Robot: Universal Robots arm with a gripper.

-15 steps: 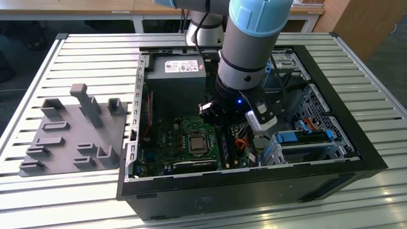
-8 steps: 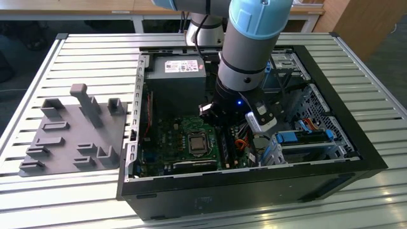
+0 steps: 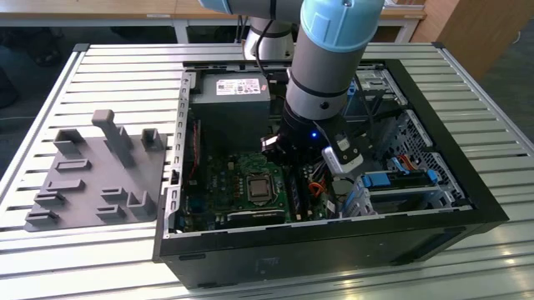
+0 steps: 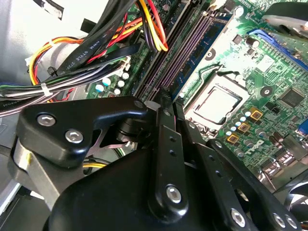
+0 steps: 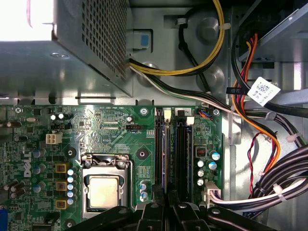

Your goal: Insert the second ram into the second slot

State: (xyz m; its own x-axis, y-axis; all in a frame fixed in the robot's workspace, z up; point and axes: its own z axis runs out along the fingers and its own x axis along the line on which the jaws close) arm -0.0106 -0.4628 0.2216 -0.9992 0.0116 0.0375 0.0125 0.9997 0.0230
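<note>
Inside the open computer case (image 3: 467, 206), the arm (image 3: 329, 62) is reaching down over the motherboard (image 5: 110, 130), its gripper (image 4: 167, 102) pinching the near end of the second ram (image 4: 204, 54), which is standing edge-on among the memory slots (image 5: 183, 154) beside the processor (image 5: 103, 191).

The arm (image 3: 321, 69) is a thick grey tube capped with pale blue joint covers, ending in a black wrist where a small blue light (image 3: 314, 133) glows and a white-and-grey camera block (image 3: 344, 156) is bolted on. A black cable (image 3: 257, 47) runs beside it. In the second wrist view, the jaws' matte black link bars carry silver screws (image 4: 173, 193).
</note>
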